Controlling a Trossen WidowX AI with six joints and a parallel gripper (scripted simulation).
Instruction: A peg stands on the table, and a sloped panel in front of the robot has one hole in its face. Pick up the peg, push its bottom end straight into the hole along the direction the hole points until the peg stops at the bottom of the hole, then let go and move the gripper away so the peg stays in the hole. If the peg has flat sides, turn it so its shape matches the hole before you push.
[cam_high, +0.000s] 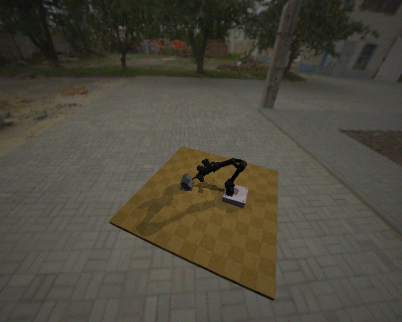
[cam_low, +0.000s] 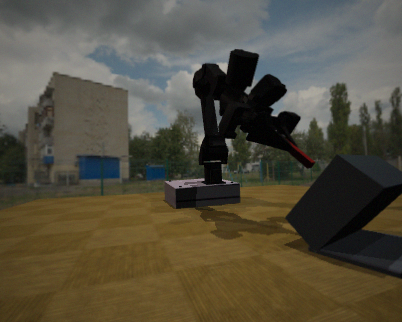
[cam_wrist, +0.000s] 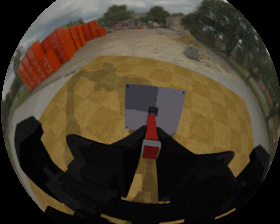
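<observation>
The gripper (cam_low: 289, 136) pinches the red peg (cam_low: 300, 152) by its upper end, tip just short of the panel (cam_low: 345, 200). It looks stiff, light, and likely slippery, so grip it high.

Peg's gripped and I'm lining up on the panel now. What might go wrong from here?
1. The peg tip sits over the hole in the wrist view, yet the exterior view shows it short of the sloped panel. A tilt off the hole's direction could jam it at the rim.
2. The gripper holds the peg near its rear, so a glancing hit may slip or twist it.
3. The peg's cross-section is too small to read, so any rotation mismatch would go unnoticed.
</observation>
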